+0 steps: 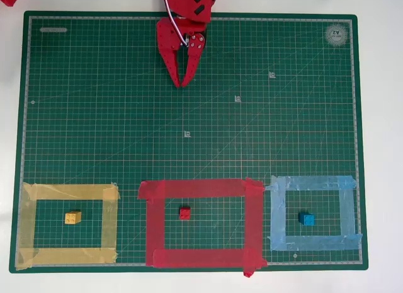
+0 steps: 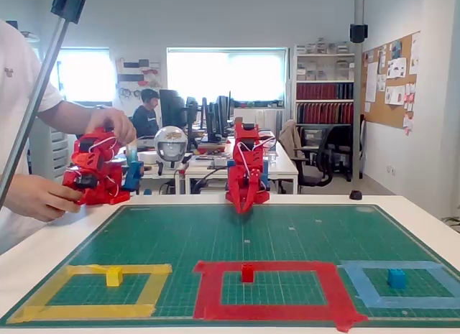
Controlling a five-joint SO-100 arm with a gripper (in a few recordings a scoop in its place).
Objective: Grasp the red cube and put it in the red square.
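Overhead view: red cube (image 1: 184,213) inside red square (image 1: 254,220), well apart from closed claw (image 1: 182,84).

Matt green gridded mat (image 1: 113,116); on it, red square (image 1: 255,224) of wrinkled tape around a studded plastic red cube (image 1: 184,213)

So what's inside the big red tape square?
The red cube sits inside the red square on bare green mat, apart from the tape. Whatever is under the cube is hidden.

Red plastic arm (image 1: 189,6), white cable, tapered two-finger end effector (image 1: 183,84).
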